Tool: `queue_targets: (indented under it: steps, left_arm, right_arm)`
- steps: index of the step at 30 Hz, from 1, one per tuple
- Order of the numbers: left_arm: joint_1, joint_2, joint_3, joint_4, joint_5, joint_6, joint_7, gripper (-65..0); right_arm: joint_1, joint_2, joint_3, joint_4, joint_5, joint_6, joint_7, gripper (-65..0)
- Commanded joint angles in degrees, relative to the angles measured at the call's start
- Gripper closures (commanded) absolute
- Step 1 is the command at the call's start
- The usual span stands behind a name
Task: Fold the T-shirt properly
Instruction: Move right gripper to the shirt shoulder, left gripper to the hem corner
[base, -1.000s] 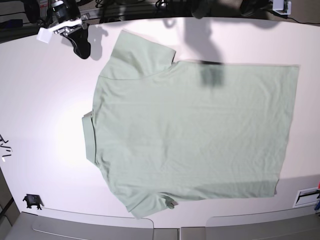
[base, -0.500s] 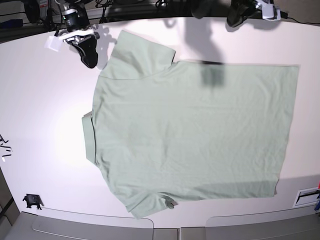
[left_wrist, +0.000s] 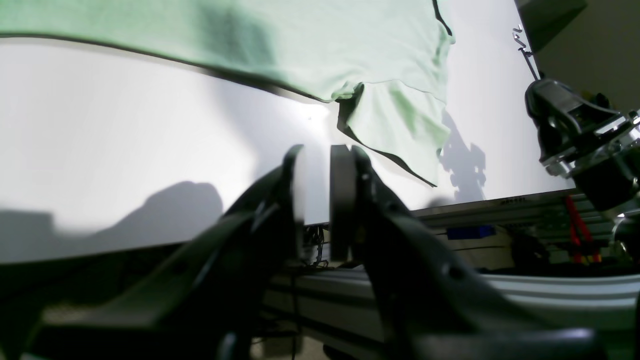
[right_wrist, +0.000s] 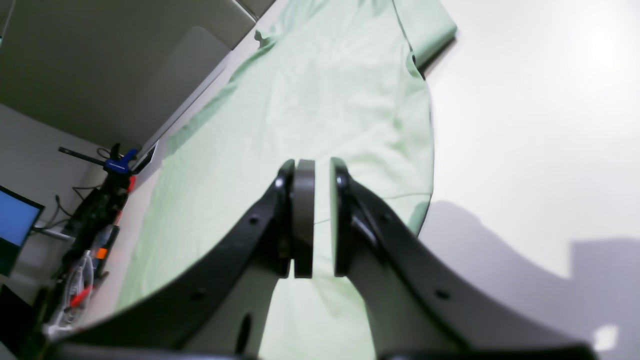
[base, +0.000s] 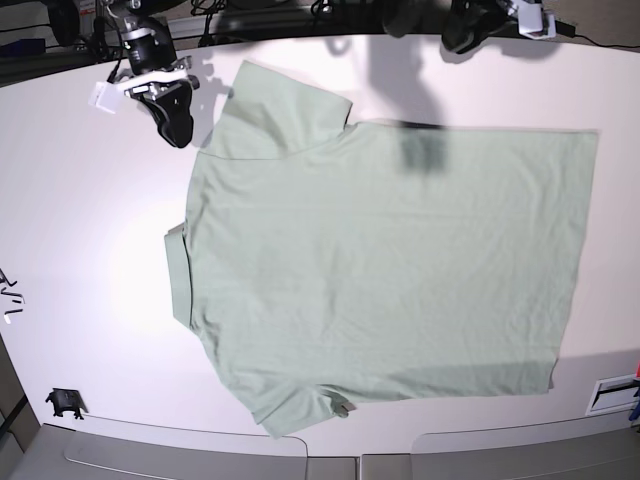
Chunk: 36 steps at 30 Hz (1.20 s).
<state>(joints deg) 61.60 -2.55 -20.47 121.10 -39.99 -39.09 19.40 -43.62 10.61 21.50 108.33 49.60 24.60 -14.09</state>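
Observation:
The pale mint-green T-shirt (base: 380, 260) lies spread flat on the white table (base: 90, 200), collar to the left and hem to the right. My right gripper (base: 177, 130) hovers just left of the upper sleeve (base: 285, 110). In the right wrist view this gripper (right_wrist: 321, 175) points over the shirt (right_wrist: 325, 100), its jaws a narrow slit apart with nothing between them. My left gripper (base: 458, 40) is at the table's far edge, above the shirt's upper side. In the left wrist view it (left_wrist: 317, 160) stands slightly open and empty, short of the shirt (left_wrist: 300, 40).
A small black clip (base: 65, 403) sits at the front left and a white card (base: 612, 395) at the front right. Grey panels (base: 200, 455) line the near edge. Beyond the far edge are cables and tools (left_wrist: 575, 235), and a monitor (right_wrist: 15, 225) stands off the table.
My right gripper has moved down and right, closer to the upper sleeve. My left gripper has come further into the base view at the far edge and shifted left. The shirt has not moved.

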Motion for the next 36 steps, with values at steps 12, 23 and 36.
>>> queue_targets:
  steps: [12, 23, 36]
  left_arm:
    - [0.85, 0.0, -0.17, 0.81, -1.03, -0.91, -1.44, -9.7]
    - [-0.68, -0.02, -0.17, 0.81, -1.01, -0.91, -1.18, -17.3]
    - [-1.95, -0.04, -0.17, 0.81, -0.59, -0.91, -0.44, -17.3]
  right_arm:
    - [2.54, 0.35, 0.24, 0.87, -4.09, -5.55, 1.14, -4.8]
    - [5.03, 0.33, 0.24, 0.37, -7.63, -10.1, 1.07, -4.8]
    - [12.52, -1.01, 0.24, -15.85, -6.67, -8.68, 0.68, -5.4]
